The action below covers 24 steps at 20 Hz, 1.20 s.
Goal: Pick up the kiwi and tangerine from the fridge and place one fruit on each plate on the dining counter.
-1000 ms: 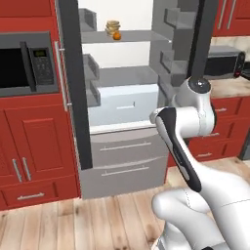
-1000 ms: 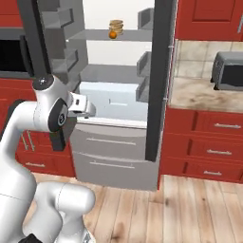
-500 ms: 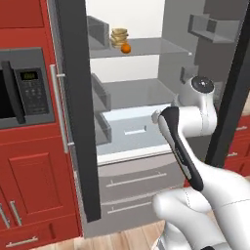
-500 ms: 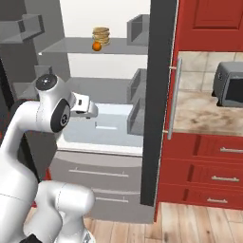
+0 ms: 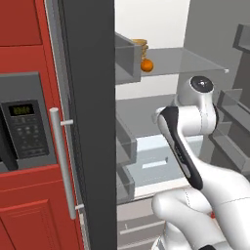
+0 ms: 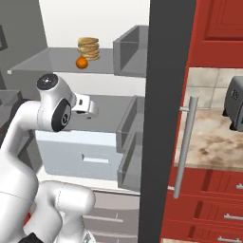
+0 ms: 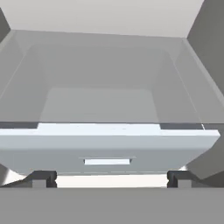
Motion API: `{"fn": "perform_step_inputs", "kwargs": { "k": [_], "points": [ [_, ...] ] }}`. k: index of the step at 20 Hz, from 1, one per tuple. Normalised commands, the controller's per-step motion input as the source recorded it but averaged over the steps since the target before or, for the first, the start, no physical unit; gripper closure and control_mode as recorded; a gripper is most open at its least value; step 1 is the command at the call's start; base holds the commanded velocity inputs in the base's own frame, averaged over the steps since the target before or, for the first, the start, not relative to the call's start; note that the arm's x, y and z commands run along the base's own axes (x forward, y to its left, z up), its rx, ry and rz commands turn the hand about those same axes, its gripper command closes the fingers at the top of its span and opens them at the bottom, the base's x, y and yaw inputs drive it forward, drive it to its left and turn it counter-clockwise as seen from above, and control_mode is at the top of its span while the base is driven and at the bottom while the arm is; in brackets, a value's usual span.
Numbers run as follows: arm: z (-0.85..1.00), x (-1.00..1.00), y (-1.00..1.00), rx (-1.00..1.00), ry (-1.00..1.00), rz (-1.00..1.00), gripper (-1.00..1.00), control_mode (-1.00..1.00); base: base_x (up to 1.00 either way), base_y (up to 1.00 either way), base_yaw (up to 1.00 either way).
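Fridge (image 6: 57, 19) mouth: open between the dark doors.
Upper shelf (image 6: 47, 66): tangerine (image 6: 82, 62) beside a stacked food pile (image 6: 88, 47).
Side obstacles: door bins (image 6: 130, 52).
Below: pale drawer (image 7: 107, 151).

I'm looking into a home kitchen. An open fridge (image 5: 161, 122) with glass shelves and door bins fills my twelve o'clock; red cabinets (image 5: 29, 215) hold a built-in microwave (image 5: 22, 124) at nine o'clock. At three o'clock, a marbled stone counter (image 6: 209, 142) carries a dark toaster (image 6: 234, 103) against a tiled wall.
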Motion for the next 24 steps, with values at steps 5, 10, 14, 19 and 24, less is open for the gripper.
{"fn": "perform_step_inputs", "kwargs": {
  "k": [5,10,14,19,24],
  "points": [
    [0.0,0.0,0.0,0.0,0.0,0.0,-1.0,1.0,0.35,0.09,0.03],
    [0.11,-0.02,0.1,0.0,-0.02,0.02,-1.0,-1.0,0.0,0.05,0.03],
    [0.82,-0.01,0.3,-0.01,-0.19,0.0,-1.0,-1.0,0.0,0.0,0.0],
    [1.0,0.0,0.21,-0.01,-0.2,0.0,-1.0,-1.0,0.0,0.0,0.0],
    [1.0,0.03,0.0,0.01,-0.09,0.0,-1.0,-1.0,0.0,0.0,0.0]
  ]
}}
